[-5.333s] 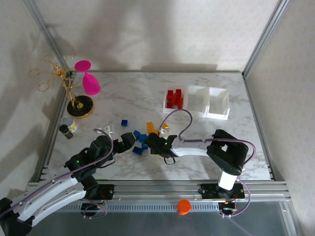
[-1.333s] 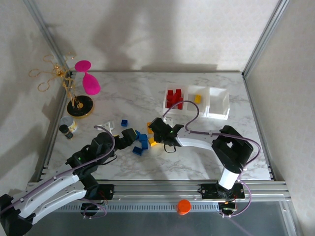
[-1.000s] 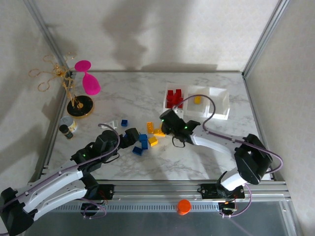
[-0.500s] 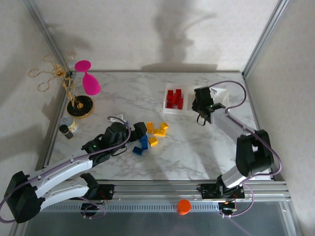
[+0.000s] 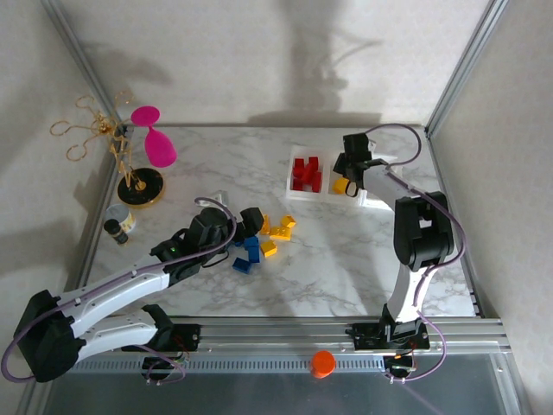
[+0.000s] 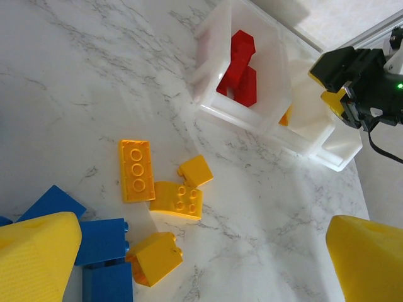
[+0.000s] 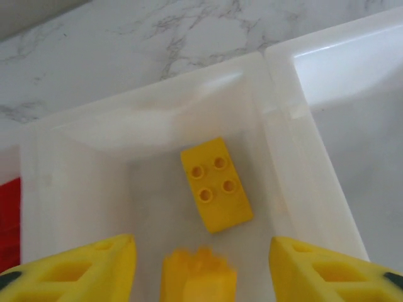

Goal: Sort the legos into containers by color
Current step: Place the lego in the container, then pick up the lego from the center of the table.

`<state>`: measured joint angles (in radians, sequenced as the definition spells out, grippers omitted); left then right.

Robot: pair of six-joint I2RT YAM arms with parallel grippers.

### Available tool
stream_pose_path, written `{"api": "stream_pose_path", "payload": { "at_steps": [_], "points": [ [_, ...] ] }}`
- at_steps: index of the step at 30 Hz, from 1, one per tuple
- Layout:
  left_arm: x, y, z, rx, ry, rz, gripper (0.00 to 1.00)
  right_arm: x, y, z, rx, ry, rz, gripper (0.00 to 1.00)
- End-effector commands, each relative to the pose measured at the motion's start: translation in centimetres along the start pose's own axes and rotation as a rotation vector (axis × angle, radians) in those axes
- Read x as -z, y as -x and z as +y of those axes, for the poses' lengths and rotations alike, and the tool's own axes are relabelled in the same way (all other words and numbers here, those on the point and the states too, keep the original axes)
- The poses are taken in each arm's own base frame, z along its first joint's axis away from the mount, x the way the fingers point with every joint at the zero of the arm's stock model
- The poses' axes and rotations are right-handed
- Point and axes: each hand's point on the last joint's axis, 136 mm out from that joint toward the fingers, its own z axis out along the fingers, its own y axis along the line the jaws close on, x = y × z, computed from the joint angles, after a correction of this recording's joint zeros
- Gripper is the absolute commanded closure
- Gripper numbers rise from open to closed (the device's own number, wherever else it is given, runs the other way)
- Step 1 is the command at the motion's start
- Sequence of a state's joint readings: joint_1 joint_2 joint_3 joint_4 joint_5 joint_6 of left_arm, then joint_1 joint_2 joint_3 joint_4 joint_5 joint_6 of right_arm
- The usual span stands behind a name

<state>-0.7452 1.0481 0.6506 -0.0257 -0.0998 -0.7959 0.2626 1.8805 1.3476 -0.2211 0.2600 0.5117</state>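
Legos point(image 7: 216, 192) in yellow lie in the containers point(image 7: 280, 113) beneath the right claw point(image 7: 203, 255), open, apparently empty.

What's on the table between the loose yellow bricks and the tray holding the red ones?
Nothing. In the left wrist view, the marble table between the yellow bricks and the tray is bare.
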Motion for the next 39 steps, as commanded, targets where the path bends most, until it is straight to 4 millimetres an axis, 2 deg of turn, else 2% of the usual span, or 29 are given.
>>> {"api": "stream_pose_path", "payload": {
  "at_steps": [1, 4, 7, 14, 18, 21, 22, 26, 32, 39],
  "points": [
    [0.8, 1.3, -2.0, 0.004, -0.065, -0.026, 0.0, 3.0, 1.7, 1.4, 0.007, 0.061, -0.051, 0.37],
    [1.2, 1.4, -1.8, 0.008, -0.066, -0.036, 0.0, 4.8, 0.1, 2.1, 0.027, 0.09, -0.036, 0.33],
    [1.6, 1.3, -1.3, 0.006, -0.054, -0.03, 0.0, 6.7, -2.5, 3.4, 0.068, 0.134, -0.005, 0.29],
    [3.1, 0.5, 0.7, 0.022, -0.026, -0.032, 0.0, 10.5, -10.1, 7.0, 0.199, 0.251, 0.105, 0.21],
    [3.9, 0.0, 2.4, 0.025, 0.002, -0.038, 0.0, 11.6, -14.5, 8.7, 0.258, 0.306, 0.172, 0.18],
    [4.4, -0.3, 3.3, 0.029, 0.021, -0.045, 0.0, 11.1, -16.5, 8.9, 0.277, 0.264, 0.201, 0.16],
    [4.5, -0.3, 3.5, 0.029, 0.023, -0.045, 0.0, 11.2, -17.7, 9.6, 0.294, 0.262, 0.216, 0.15],
    [4.9, -0.3, 4.1, 0.036, 0.04, -0.059, 0.0, 10.6, -19.2, 10.8, 0.248, 0.23, 0.235, 0.14],
    [5.1, -0.3, 4.7, 0.059, 0.04, -0.079, 0.0, 8.9, -20.4, 12.7, 0.181, 0.18, 0.251, 0.14],
    [5.4, -0.7, 4.7, 0.087, 0.023, -0.069, 0.0, 6.4, -20.3, 12.0, 0.167, 0.059, 0.19, 0.14]
  ]
}}
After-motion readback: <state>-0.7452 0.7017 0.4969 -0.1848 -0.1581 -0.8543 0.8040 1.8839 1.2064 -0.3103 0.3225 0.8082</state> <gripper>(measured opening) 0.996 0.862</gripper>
